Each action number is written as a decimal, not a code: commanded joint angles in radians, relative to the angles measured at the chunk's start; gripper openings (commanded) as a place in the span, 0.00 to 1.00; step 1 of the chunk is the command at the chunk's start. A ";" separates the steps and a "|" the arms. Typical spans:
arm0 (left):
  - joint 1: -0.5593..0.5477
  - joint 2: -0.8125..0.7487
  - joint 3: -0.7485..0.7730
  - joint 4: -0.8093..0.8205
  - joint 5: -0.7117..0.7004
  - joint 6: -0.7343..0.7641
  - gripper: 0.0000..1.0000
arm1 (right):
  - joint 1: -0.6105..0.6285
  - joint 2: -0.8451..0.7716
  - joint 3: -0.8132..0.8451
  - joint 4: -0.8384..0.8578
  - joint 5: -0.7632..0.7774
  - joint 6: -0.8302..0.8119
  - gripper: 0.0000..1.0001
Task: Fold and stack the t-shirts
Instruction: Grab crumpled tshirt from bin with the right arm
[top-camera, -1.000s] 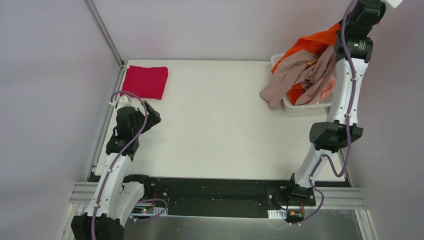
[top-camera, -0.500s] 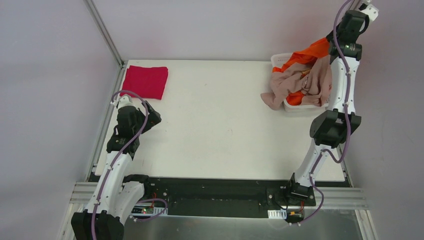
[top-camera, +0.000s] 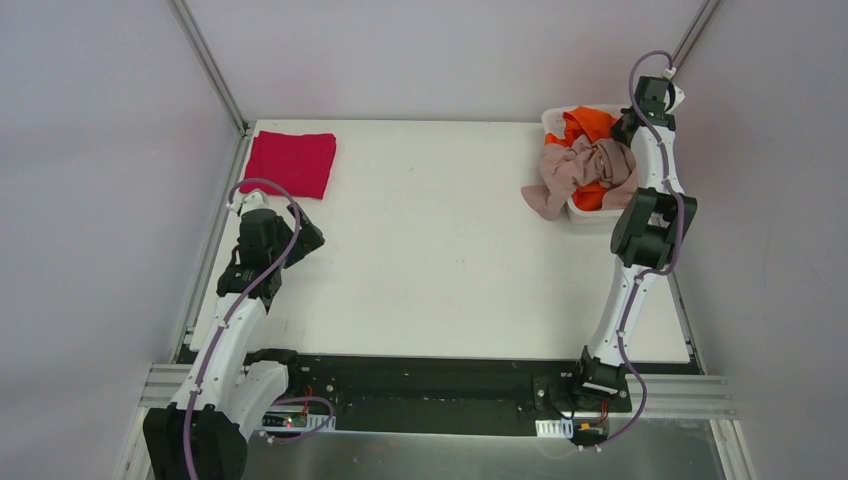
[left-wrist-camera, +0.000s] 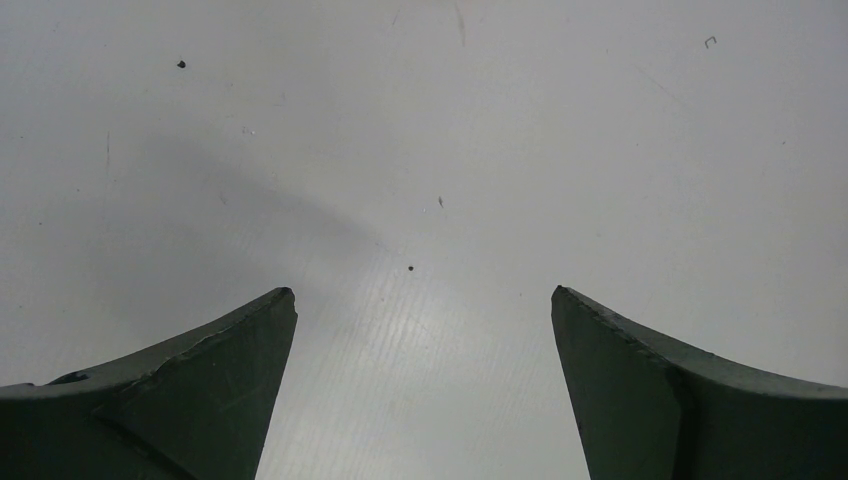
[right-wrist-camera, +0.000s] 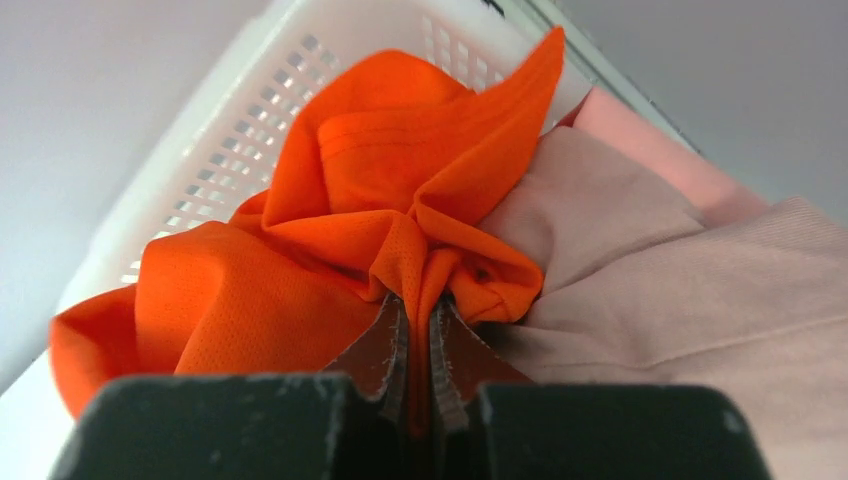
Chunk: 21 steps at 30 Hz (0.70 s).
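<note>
A crimson t-shirt (top-camera: 291, 163) lies folded at the table's far left corner. At the far right, a bright orange t-shirt (top-camera: 590, 124) and a dusty-pink t-shirt (top-camera: 580, 172) are heaped in the white lattice basket (top-camera: 553, 120), the pink one spilling over its left rim onto the table. My right gripper (right-wrist-camera: 419, 303) is shut on a bunched fold of the orange t-shirt (right-wrist-camera: 330, 230), low over the basket (right-wrist-camera: 230, 150), with the dusty-pink t-shirt (right-wrist-camera: 650, 290) pressed against it. My left gripper (left-wrist-camera: 424, 295) stands open over bare table, near the left edge (top-camera: 300, 238), below the crimson t-shirt.
A salmon-pink cloth (right-wrist-camera: 640, 145) shows behind the dusty-pink one in the basket. Grey walls and a metal frame post (top-camera: 210, 65) close in the table at the back and sides. The right arm's elbow (top-camera: 650, 225) hangs just in front of the basket.
My right arm has come down from high above the basket, lowering the orange t-shirt back into the heap; the dusty-pink one has settled with it. The left arm has barely moved.
</note>
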 joint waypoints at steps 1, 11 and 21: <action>0.002 -0.004 0.021 0.000 -0.010 0.009 1.00 | -0.002 0.016 0.057 -0.053 -0.030 0.021 0.00; 0.002 -0.073 0.002 -0.003 -0.009 0.011 1.00 | -0.001 -0.109 0.060 -0.147 -0.033 0.041 0.82; 0.003 -0.107 -0.008 -0.004 -0.010 0.006 1.00 | 0.000 -0.429 -0.158 -0.169 -0.027 0.063 1.00</action>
